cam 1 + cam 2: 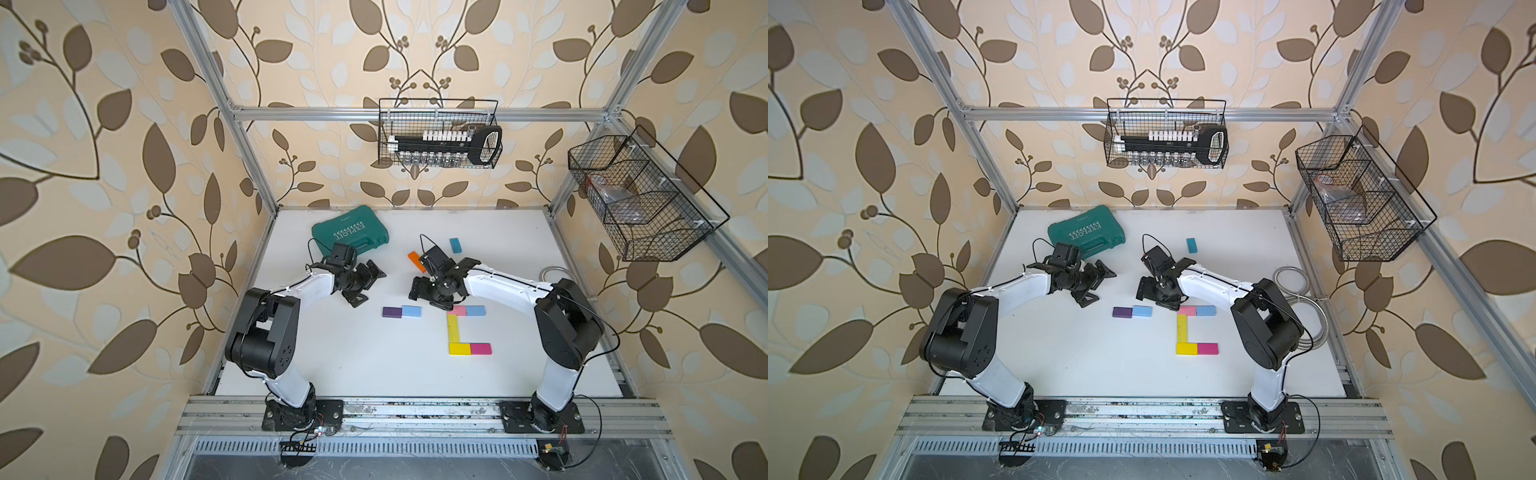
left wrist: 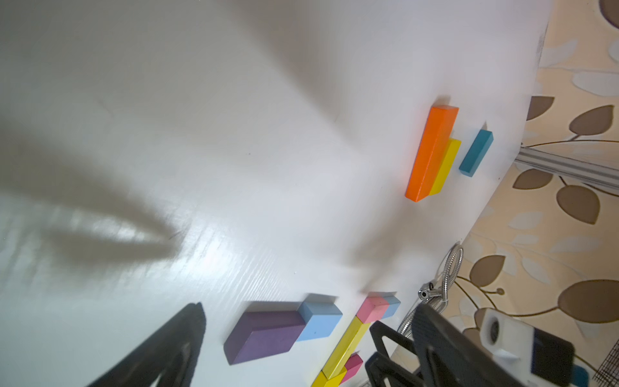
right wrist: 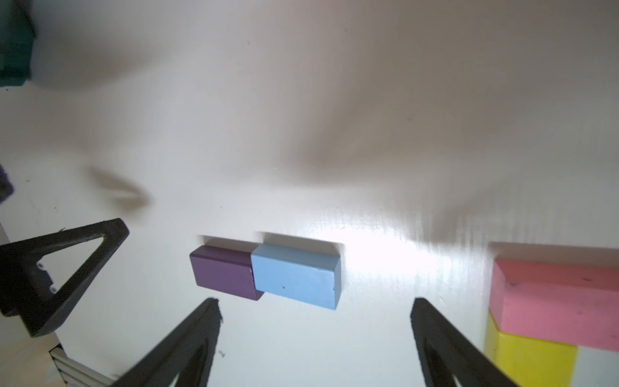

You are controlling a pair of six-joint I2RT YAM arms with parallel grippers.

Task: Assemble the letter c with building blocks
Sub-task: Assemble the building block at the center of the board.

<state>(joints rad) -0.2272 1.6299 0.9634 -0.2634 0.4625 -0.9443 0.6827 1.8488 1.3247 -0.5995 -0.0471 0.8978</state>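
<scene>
Right gripper (image 3: 315,341): jaws spread, nothing held.
Purple block (image 3: 222,274), blue block (image 3: 296,274): touching end to end, just ahead of its fingertips.
Pink block (image 3: 552,301), yellow block (image 3: 532,362): touching, beside one finger.
Left gripper (image 1: 368,286): jaws wide, empty; orange block (image 2: 430,154) well ahead.

pink block (image 1: 460,311) touches long yellow block (image 1: 453,328) | purple block (image 1: 392,312) touches light blue block (image 1: 411,311)

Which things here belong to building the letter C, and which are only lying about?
Job: purple block, light blue blocks, pink block, yellow blocks, magenta block, orange block, teal block.
Lying about: green case, wire baskets, metal hose.
</scene>
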